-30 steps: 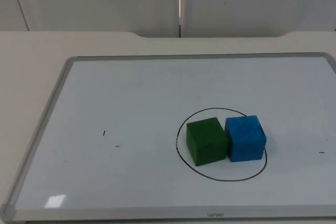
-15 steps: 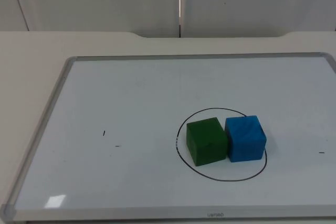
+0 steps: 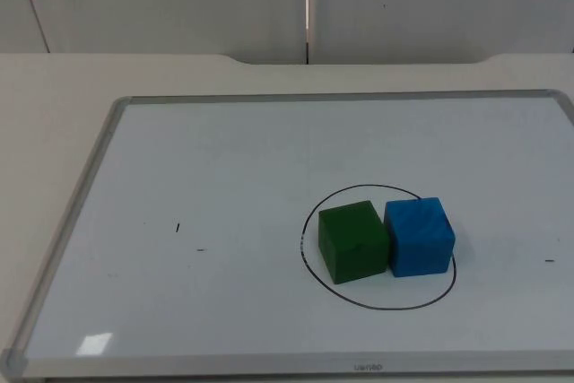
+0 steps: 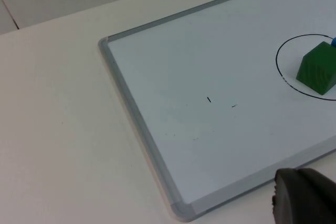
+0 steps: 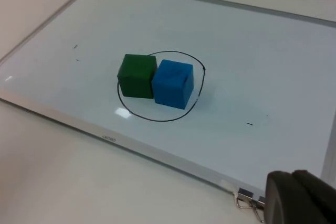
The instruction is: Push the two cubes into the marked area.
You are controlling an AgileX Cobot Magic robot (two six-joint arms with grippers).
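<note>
You've got the green cube (image 3: 353, 242) and blue cube (image 3: 419, 236) touching side by side inside the drawn circle (image 3: 309, 221) on the whiteboard (image 3: 224, 177), so the push looks done. Left gripper (image 4: 305, 198) and right gripper (image 5: 299, 198) wait off the board's edge; both are shut. Next, just confirm the blue cube's outer edge clears the line.
</note>
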